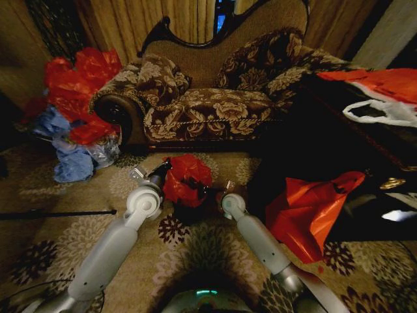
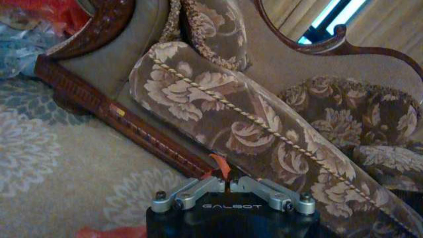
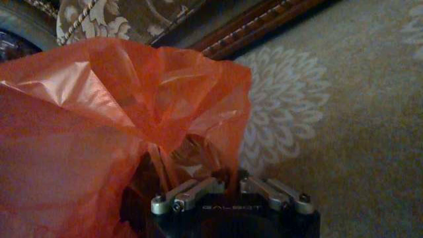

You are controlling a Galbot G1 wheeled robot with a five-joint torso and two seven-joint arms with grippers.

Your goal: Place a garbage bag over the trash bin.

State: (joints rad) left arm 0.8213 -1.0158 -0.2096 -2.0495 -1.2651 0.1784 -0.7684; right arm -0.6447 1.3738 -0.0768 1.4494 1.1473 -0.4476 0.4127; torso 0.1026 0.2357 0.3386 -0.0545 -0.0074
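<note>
Both pincers pinch the garbage bag's edge: the left gripper (image 2: 228,187) is clenched on a thin red strip, the right gripper (image 3: 228,186) clamps a fold. Between them the garbage bag (image 1: 186,177) billows directly above the trash bin (image 1: 193,210), on the carpet before the sofa (image 1: 215,98). Both arms reach forward, forearms low, equally near, flanking the bin.

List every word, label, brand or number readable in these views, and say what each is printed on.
"GALBOT" – on the black body of the left end effector, seen in the left wrist view.
"GALBOT" – on the black body of the right end effector, fainter, in the right wrist view.
Nothing readable on the garbage bag, trash bin or sofa.
</note>
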